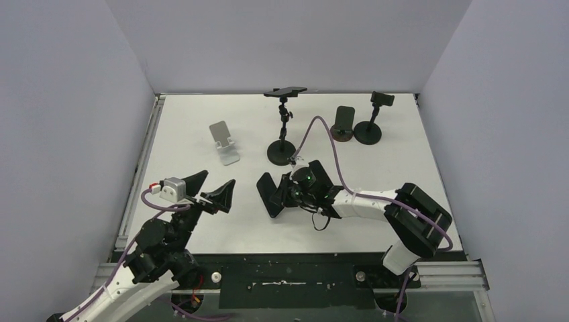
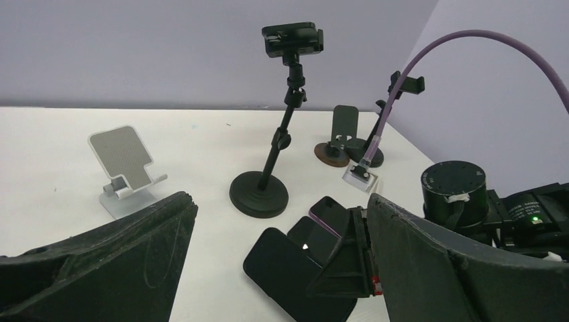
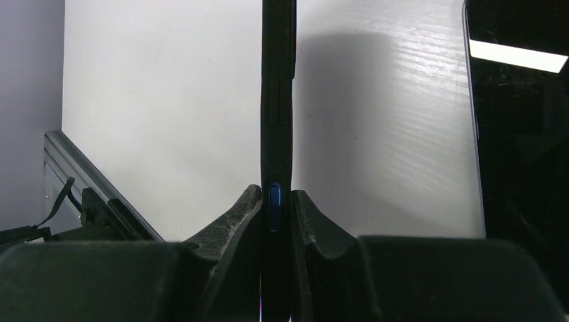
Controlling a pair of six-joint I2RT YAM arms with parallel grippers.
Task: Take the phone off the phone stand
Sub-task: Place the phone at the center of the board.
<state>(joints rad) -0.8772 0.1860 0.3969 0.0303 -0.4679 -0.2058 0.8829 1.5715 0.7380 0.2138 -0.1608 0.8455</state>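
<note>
Pinching the phone [image 3: 278,100] across its thin body, our right tool [image 3: 276,194] holds it edge-up, low at the table [image 3: 168,100], off the stands [image 1: 282,153], likely for set-down; our left tool [image 1: 209,190] sits spread, idle.

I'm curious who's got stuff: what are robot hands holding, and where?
Right end effector pinches a phone across its flat faces, at its buttoned edge. Left end effector holds nothing.

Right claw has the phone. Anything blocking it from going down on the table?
Partly. Another phone lies flat close beside the held phone in the right claw, on its right in the wrist view. The table on the other side is bare.
</note>
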